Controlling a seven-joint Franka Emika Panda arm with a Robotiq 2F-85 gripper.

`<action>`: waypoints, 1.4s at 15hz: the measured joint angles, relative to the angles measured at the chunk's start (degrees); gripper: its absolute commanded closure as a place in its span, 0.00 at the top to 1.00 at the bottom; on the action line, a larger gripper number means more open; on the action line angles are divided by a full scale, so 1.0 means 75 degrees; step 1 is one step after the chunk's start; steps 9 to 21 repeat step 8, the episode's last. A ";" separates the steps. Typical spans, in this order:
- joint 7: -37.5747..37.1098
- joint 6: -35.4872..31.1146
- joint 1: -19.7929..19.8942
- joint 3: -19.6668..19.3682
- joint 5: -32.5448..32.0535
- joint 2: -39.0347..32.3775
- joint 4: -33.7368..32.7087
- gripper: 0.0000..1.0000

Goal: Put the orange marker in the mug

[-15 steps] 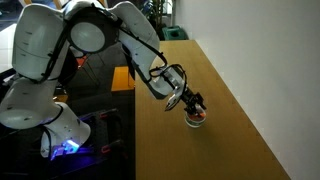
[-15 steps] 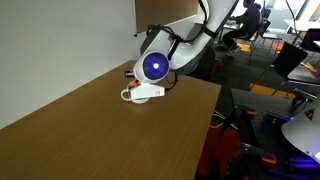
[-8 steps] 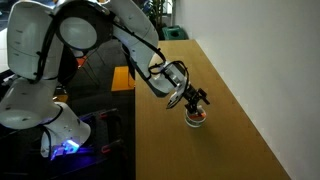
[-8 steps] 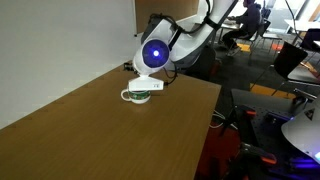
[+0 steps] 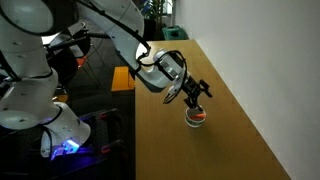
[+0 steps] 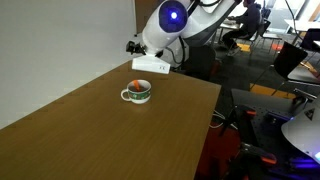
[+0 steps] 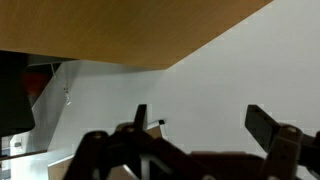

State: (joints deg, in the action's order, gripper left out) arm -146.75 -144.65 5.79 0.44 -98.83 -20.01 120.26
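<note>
The mug (image 6: 137, 92) is a small round white cup with a green band, standing on the wooden table (image 6: 110, 140); it also shows in an exterior view (image 5: 198, 118). The orange marker (image 6: 138, 87) lies inside it, seen as an orange patch in the opening. My gripper (image 5: 196, 91) is open and empty, raised above the mug and apart from it. In the wrist view the two fingers (image 7: 200, 122) stand wide apart against a white wall, and neither mug nor marker shows there.
A white wall (image 5: 260, 50) runs along the table's far side. The table edge (image 6: 205, 130) drops off toward an office area with chairs and my own base with a blue light (image 5: 65, 145).
My gripper has risen from just over the mug and now stands well above it, open. The mug has not moved and the marker stays in it.
</note>
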 measured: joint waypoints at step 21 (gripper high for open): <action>-0.0408 -0.0744 0.0193 -0.0077 -0.0314 0.1339 0.1011 1.00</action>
